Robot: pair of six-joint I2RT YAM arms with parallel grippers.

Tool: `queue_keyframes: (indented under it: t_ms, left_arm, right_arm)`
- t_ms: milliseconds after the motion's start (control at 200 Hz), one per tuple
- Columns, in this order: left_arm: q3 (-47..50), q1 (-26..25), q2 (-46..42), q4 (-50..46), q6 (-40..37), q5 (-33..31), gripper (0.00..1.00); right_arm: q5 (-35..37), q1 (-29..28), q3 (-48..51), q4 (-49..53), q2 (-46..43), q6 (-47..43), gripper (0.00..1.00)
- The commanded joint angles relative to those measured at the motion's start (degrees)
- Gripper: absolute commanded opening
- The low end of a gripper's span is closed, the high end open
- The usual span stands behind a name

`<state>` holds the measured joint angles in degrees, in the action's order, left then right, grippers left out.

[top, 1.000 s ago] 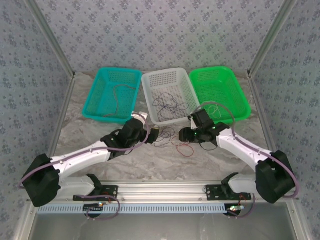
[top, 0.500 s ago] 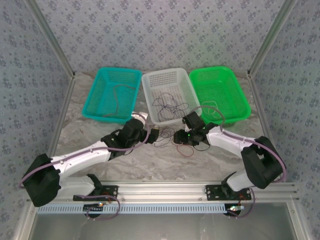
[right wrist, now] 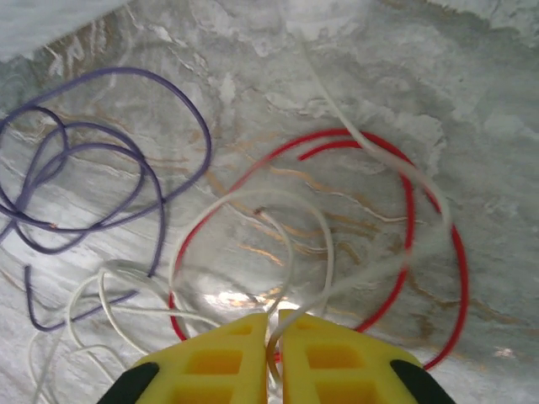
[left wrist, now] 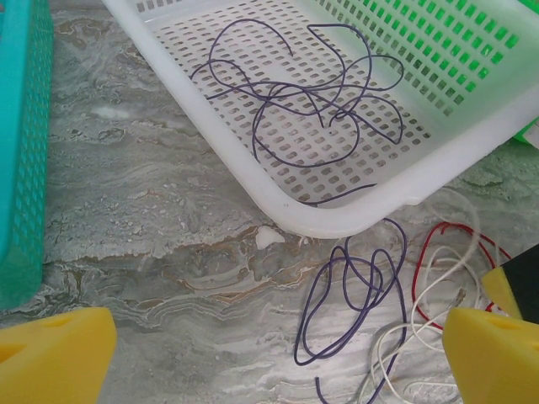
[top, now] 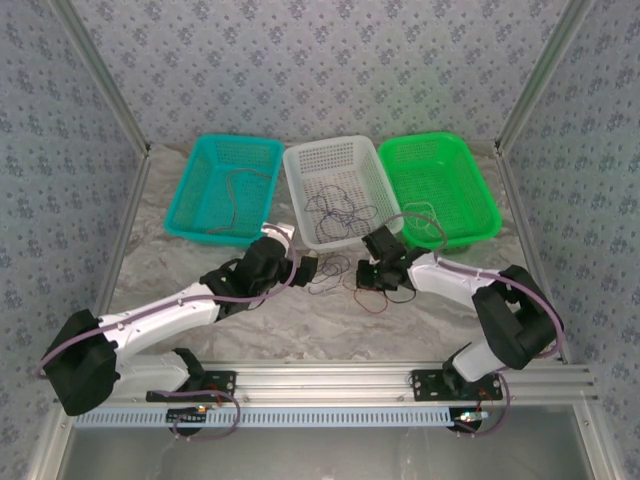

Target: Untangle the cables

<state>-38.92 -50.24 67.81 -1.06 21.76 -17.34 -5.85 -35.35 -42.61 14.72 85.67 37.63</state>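
Marbled tabletop (right wrist: 472, 84): my right claw (right wrist: 274, 318) grips the white cable (right wrist: 253, 195); lift slowly so the red loop (right wrist: 461, 261) at three o'clock slips free.

a robotics lab cell: aluminium rail (top: 330, 378), patterned wall panels (top: 330, 70), marble-look tabletop (top: 330, 325)

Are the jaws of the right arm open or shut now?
Shut. In the right wrist view, the yellow jaws of the right gripper meet, and a white cable seems pinched between them.
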Motion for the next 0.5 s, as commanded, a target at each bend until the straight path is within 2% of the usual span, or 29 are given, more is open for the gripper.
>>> queue_keyframes:
  t_ms: [0,40,500]
  left_arm:
    - [-0.1,0.6,-1.0,0.9,0.5,-1.0,0.99]
    - [-0.1,0.5,-1.1,0.9,0.4,-0.9,0.99]
    - [0.7,0.6,-3.2,5.2,-1.0,3.4,0.99]
  right_arm:
    - [2.1,-0.2,1.5,0.1,-3.5,-0.9,0.03]
    - [2.2,-0.2,1.9,0.0,-5.3,-1.1,0.0]
    - [-2.6,-0.2,-1.9,8.6,-27.4,-11.0,0.0]
